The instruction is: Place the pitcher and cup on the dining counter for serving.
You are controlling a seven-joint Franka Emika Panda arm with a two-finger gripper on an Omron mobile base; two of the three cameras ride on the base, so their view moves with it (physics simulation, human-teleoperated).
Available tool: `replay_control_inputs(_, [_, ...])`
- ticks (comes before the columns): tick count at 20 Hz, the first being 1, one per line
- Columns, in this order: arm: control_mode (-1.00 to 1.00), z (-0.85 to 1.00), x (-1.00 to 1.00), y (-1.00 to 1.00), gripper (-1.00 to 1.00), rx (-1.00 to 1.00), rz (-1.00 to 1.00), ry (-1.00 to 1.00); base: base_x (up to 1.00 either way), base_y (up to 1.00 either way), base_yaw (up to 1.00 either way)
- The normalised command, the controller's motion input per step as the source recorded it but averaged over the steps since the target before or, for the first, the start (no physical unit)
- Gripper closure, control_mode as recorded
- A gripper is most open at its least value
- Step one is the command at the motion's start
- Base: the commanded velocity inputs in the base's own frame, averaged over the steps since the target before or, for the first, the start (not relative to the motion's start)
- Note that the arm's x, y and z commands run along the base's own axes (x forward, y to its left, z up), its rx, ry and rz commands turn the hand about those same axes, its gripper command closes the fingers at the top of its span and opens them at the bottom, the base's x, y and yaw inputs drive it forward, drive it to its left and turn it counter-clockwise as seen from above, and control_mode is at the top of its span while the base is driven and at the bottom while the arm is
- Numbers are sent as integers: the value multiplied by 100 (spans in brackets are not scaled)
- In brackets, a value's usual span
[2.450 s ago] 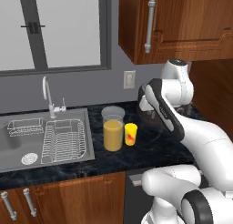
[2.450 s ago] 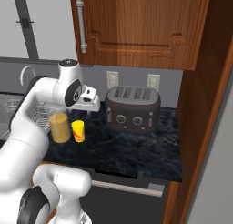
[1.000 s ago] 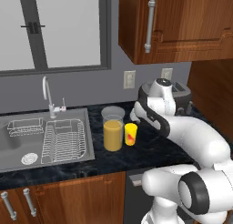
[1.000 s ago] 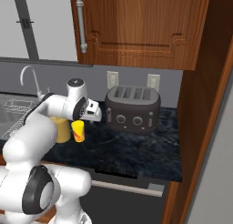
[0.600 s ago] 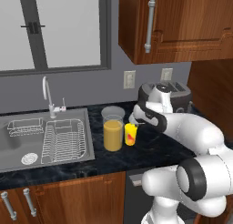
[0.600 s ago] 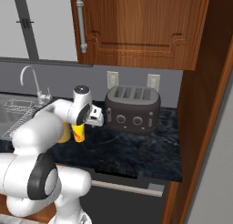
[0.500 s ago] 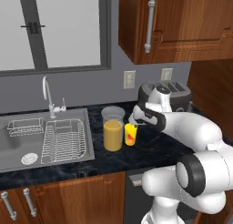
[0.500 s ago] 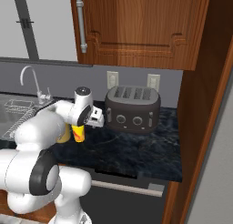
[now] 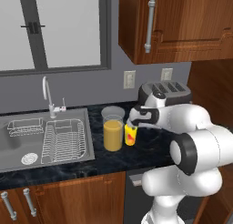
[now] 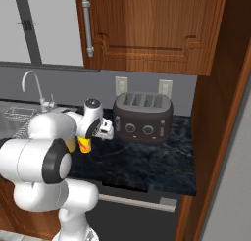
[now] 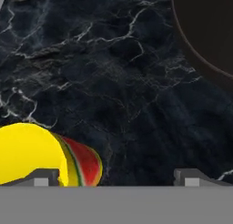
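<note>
Cup [image 9: 130,135] top hidden behind end effector [image 9: 133,120].

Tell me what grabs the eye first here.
The white arm bent low over the black worktop, its open tool right at the small yellow cup. Next, the taller pitcher of orange liquid just left of the cup, beside the sink. A dark toaster sits behind.

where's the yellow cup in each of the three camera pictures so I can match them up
Left base view: the cup stands on the black worktop just right of the pitcher, at the open gripper.
Right base view: the cup peeks out beside the arm, left of the toaster.
Hand view: the cup sits at lower left, by one fingertip.
Shared landmark: the toaster, right of the cup in both base views.
</note>
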Motion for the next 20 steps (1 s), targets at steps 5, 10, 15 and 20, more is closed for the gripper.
replay_control_inputs(5, [-100,-47,12,0,-100,0,0,0,0,0,0])
replay_control_inputs(10, [-100,-51,16,1,100,0,0,2,0,0,0])
replay_control_inputs(15, [-100,-6,0,0,100,0,0,0,0,0,0])
replay_control_inputs(20, [-100,0,0,0,100,0,0,0,0,0,0])
